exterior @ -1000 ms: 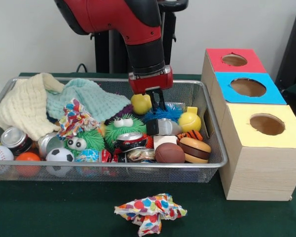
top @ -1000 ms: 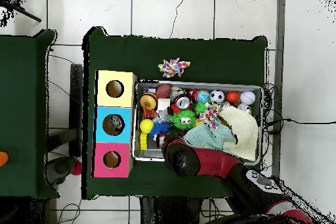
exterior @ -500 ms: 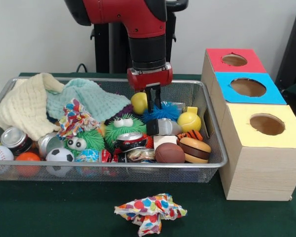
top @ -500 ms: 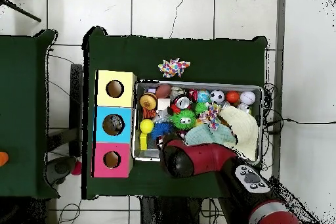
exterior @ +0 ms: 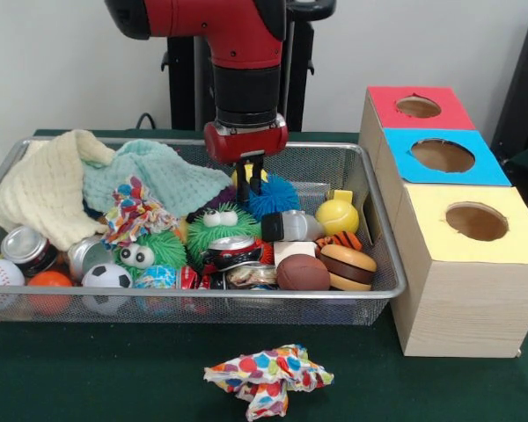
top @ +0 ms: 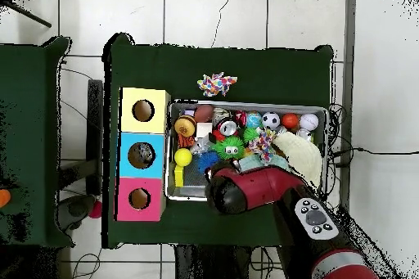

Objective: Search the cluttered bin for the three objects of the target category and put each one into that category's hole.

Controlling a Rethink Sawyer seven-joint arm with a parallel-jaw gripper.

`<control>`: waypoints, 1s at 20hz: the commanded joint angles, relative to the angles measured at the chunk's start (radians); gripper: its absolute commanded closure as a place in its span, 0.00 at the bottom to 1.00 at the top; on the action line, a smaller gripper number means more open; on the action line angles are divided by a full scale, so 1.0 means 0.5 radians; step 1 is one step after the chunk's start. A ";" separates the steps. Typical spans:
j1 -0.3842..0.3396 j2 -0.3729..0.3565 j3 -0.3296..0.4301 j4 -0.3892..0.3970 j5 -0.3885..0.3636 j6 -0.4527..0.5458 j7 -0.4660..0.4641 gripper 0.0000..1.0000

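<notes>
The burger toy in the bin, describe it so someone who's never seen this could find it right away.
Start at the wire mesh bin on the green table and go to its corner nearest the yellow-topped box. The burger toy lies there beside a brown football; it alone shows stacked tan and brown layers.

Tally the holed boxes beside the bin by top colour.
Red box: 1
Blue box: 1
Yellow box: 1
Total: 3
</notes>
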 commanded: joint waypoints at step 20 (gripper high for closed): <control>0.192 -0.146 -0.024 -0.474 -0.685 0.499 -0.348 1.00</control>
